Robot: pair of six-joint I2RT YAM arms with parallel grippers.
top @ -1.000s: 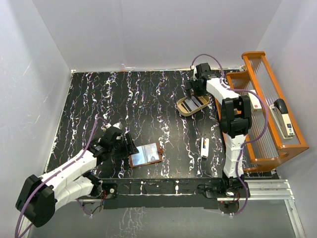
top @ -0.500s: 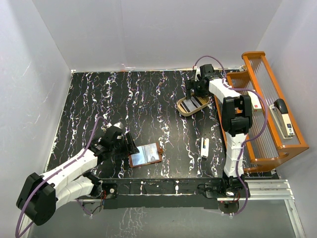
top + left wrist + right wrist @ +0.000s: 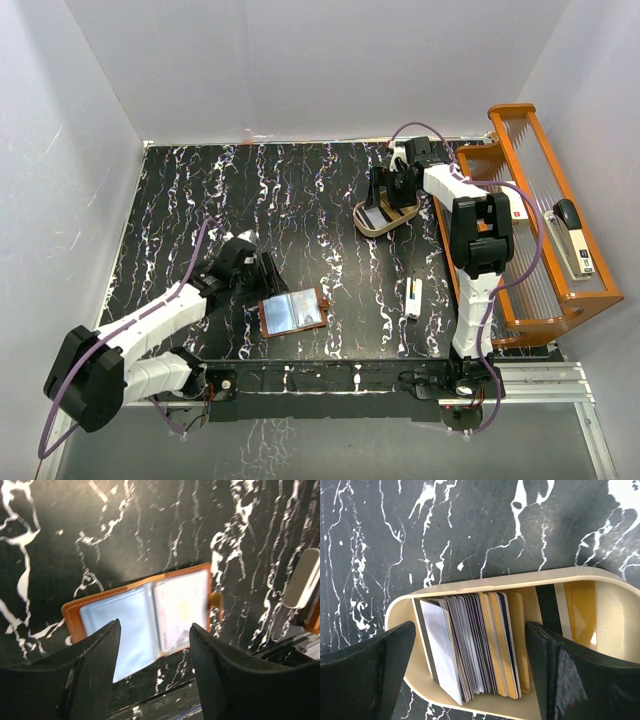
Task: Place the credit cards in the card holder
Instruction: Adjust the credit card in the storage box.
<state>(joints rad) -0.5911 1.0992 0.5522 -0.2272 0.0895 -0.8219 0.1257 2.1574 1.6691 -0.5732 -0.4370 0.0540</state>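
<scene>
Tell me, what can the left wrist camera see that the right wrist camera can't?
Only the left wrist view shows the card holder, lying open with its blue pockets facing up, and a white stick at the right edge. Only the right wrist view shows the tan oval tray with a row of credit cards standing on edge inside it. Both show the black marbled table. Each view also shows its own tool, the left tool and the right tool, open and holding nothing.

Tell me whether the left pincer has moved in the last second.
Yes. The left pincer has drawn back from the card holder, toward the far edge of the table.
</scene>
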